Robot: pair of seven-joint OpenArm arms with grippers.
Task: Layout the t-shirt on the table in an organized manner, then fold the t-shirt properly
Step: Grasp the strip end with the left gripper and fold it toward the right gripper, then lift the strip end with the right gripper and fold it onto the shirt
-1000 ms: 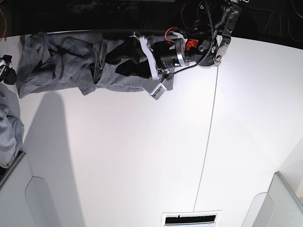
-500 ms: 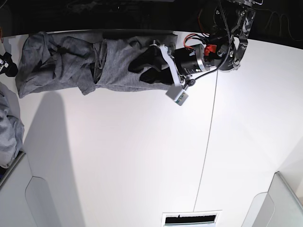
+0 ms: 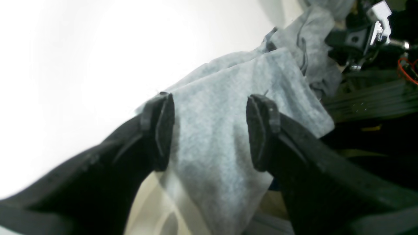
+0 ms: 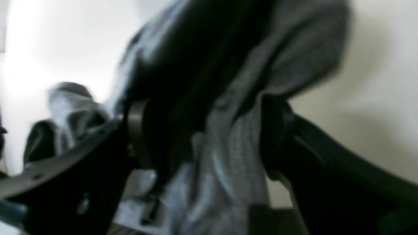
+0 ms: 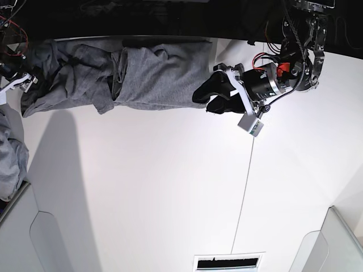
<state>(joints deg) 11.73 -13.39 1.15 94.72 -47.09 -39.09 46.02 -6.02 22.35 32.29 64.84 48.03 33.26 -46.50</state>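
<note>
The grey t-shirt [image 5: 130, 76] lies rumpled in a long band along the far edge of the white table [image 5: 170, 187]. My left gripper [image 5: 205, 97] is at the shirt's right end, open. In the left wrist view its fingers [image 3: 161, 130] stand wide apart over the cloth [image 3: 212, 130], which is not pinched. My right gripper [image 5: 17, 76] is at the shirt's left end. The blurred right wrist view shows it [image 4: 207, 130] open, with bunched cloth [image 4: 235, 153] loose between the jaws.
A paler bunched cloth [image 5: 8, 153] lies at the left edge. Light grey bins stand at the lower left [image 5: 34, 238] and lower right [image 5: 337, 243]. A thin dark seam [image 5: 247, 187] crosses the table, and a slotted vent [image 5: 229, 262] sits at the near edge.
My left gripper has drawn back to the right, from over the shirt's middle to its right end, uncovering the cloth. The right gripper has come further in at the shirt's left end.
</note>
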